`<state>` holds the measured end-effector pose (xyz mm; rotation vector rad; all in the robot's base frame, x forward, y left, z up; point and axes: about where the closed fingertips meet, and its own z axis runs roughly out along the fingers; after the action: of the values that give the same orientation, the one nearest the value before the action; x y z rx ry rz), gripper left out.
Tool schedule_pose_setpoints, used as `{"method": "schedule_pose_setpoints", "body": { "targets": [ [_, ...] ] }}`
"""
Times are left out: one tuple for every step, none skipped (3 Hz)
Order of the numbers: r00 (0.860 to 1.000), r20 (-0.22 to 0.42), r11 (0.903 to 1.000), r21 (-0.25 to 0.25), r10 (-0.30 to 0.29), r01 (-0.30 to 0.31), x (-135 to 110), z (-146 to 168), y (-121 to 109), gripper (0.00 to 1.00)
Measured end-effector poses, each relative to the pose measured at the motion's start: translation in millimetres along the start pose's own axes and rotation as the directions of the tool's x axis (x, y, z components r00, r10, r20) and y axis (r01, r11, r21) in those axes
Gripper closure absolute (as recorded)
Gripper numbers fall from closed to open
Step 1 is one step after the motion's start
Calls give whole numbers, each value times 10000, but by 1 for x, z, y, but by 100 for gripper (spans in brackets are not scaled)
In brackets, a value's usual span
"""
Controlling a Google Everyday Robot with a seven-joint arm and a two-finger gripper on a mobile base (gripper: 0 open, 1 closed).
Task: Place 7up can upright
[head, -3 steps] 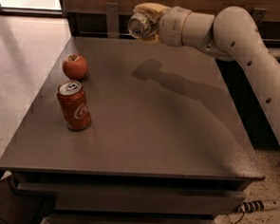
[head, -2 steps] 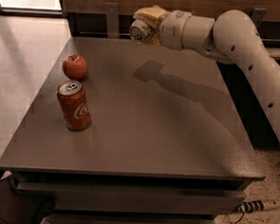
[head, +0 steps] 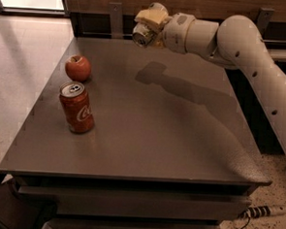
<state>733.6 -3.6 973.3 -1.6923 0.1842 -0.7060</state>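
Note:
The 7up can, pale silver with its top facing the camera, lies on its side in my gripper, held in the air above the far middle of the grey table. The gripper's pale fingers are shut around the can's body. The white arm reaches in from the right. The can's shadow falls on the tabletop below it.
A red Coca-Cola can stands upright at the table's left. A red apple sits behind it. A wooden wall with metal brackets runs along the far edge. A power strip lies on the floor at the right.
The gripper with the can has turned, tipping the can's top down, staying above the far part of the table. The red can and apple have not moved.

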Motion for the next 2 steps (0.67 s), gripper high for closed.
{"method": "schedule_pose_setpoints", "body": {
  "targets": [
    [9998,4,9998,-65,-182,182,-3,2,0,100],
    [9894,-98,9889,-347,-1448,1444,-9,-1,1,100]
  ]
}}
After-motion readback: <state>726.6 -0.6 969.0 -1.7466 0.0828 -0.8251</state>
